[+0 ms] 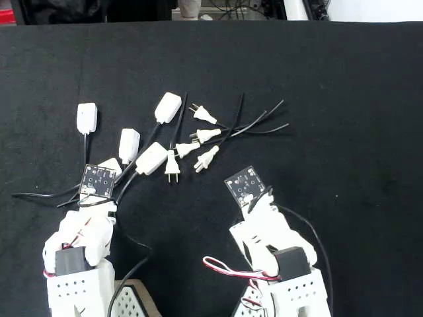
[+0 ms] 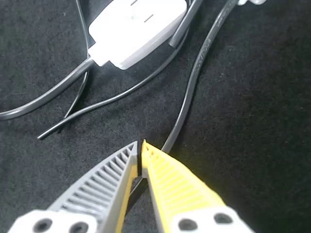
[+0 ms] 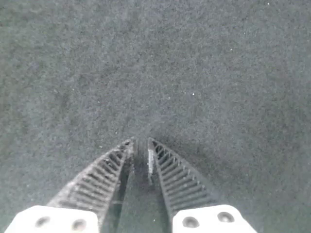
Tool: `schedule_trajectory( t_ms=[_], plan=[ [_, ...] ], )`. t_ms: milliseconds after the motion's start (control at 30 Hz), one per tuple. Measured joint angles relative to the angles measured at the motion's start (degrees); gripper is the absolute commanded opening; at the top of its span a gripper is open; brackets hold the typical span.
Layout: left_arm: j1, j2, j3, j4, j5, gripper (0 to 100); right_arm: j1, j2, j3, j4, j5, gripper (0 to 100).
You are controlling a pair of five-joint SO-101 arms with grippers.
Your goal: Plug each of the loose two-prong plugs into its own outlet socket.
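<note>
Several white two-prong plugs lie mid-table, among them one at the back [image 1: 203, 115], one below it [image 1: 206, 135] and one nearest the arms [image 1: 172, 165], each with a black cable. Several white outlet sockets lie to their left, such as the far-left socket [image 1: 86, 117] and the back socket [image 1: 168, 107]. My left gripper [image 2: 141, 145] is shut, low over the cloth, with a black cable [image 2: 194, 82] running under its yellow finger [image 2: 170, 179]. A socket [image 2: 136, 29] lies just ahead of it. My right gripper [image 3: 140, 143] is shut over bare black cloth, holding nothing.
The black cloth [image 1: 344, 99] covers the whole table. Thin black cables [image 1: 261, 122] trail right from the plugs. The left arm [image 1: 86, 238] and right arm [image 1: 271, 238] stand at the front edge. More loose cable [image 1: 39, 196] lies beside the left arm.
</note>
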Motion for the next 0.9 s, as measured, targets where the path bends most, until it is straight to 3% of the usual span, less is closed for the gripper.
schedule_trajectory(
  t_ms=[733, 900],
  plan=[
    [0.26, 0.0, 0.0, 0.0, 0.0, 3, 0.0, 0.0, 0.0, -2.2, 0.0, 3.7],
    [0.26, 0.0, 0.0, 0.0, 0.0, 3, 0.97, 0.0, 0.0, -5.63, -5.27, 3.6]
  ],
)
